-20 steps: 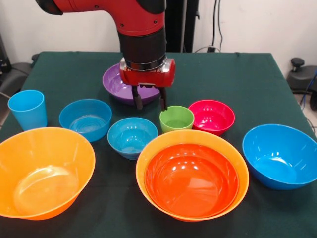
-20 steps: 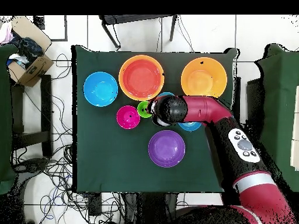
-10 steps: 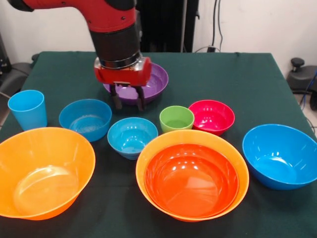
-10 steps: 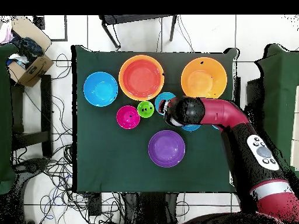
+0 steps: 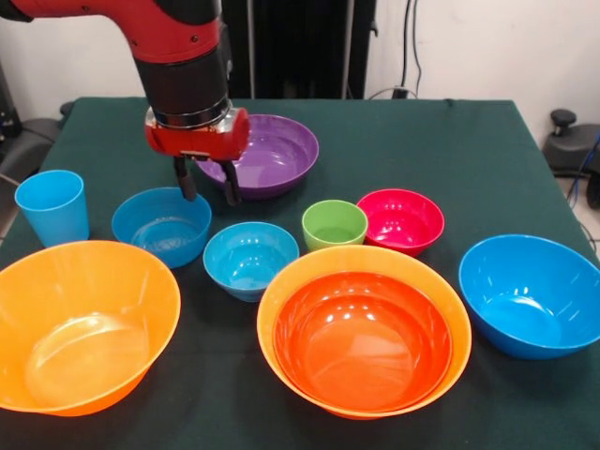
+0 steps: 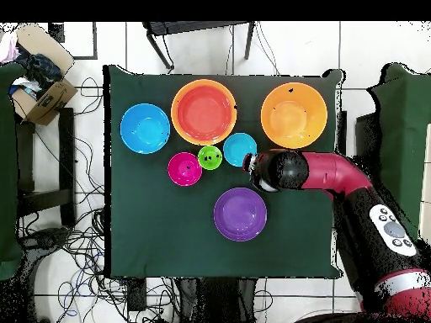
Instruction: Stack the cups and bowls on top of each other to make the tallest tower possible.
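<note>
Gripper (image 5: pixel 206 183) spread and empty, hanging upper left of frame over blue bowl's (image 5: pixel 161 225) far rim, probably lining up a rim pinch for stacking.

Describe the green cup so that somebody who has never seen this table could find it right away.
Start in the front view at the big orange bowl with the red-orange bowl nested inside it. Just behind its far rim stands the green cup, between a small blue bowl and the pink-red bowl. It is the only lime green thing, and narrower than either neighbour.
</note>
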